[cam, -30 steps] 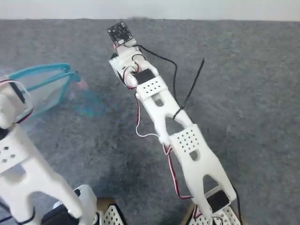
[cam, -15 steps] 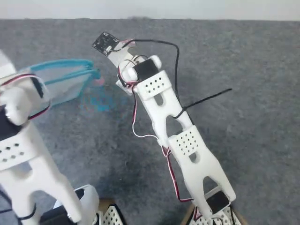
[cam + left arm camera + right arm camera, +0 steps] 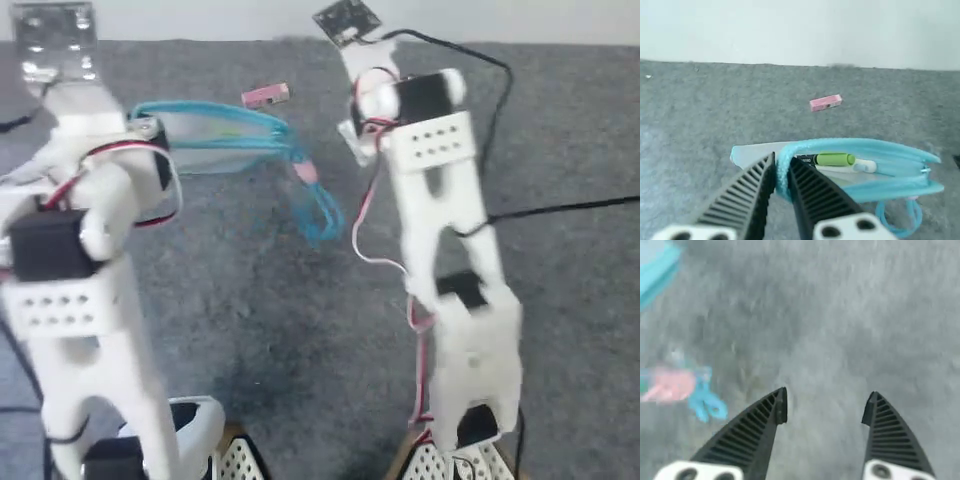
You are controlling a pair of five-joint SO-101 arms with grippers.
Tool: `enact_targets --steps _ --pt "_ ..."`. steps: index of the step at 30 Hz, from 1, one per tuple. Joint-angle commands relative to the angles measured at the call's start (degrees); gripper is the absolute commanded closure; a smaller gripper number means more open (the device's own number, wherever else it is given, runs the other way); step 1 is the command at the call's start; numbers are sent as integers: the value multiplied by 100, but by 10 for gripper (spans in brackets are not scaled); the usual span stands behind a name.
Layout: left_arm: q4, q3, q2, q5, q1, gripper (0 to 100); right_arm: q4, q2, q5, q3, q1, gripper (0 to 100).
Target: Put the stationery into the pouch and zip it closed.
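Looks like we're mid-packing, not at the zipping stage yet. The left hand [image 3: 781, 162] is clamped narrow on the rim of the see-through pouch with turquoise trim [image 3: 880, 150]. The pouch stretches away from that hand with its mouth open. A green-capped pen [image 3: 834, 159] is already inside, just past the fingertips.

The small pink eraser block [image 3: 825, 102] lies out on the grey bench [image 3: 840, 315], beyond the pouch from the left hand and well apart from it.

The right hand [image 3: 827, 395] is part open with nothing in it, and the pouch's turquoise loop strap [image 3: 705, 402] is off to one side of it.

My guess for the next move: the right hand fetches the eraser, drops it in, then goes for the zip.
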Motion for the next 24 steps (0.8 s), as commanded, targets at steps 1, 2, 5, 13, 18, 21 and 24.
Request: enact_targets --steps 1,2,5,13,18,21,24 --pt "-404 -119 422 176 475 988 224 -2325 475 1530 541 753" --pt "-536 -127 563 176 624 988 224 -2695 607 1890 690 753" --pt "-1011 -189 888 193 1204 988 215 -3635 967 2954 971 753" --pt "-1108 -1358 1837 97 2488 988 -708 -5886 826 6286 1727 753" --pt "-844 -1648 1855 -35 2848 988 -1947 -7433 818 8888 2299 753" --pt "-1020 -2105 1785 -132 2875 988 -2475 -8110 809 10154 2809 753" --pt "-976 -2158 1969 -193 2884 988 -2501 -8541 853 10892 3055 753"
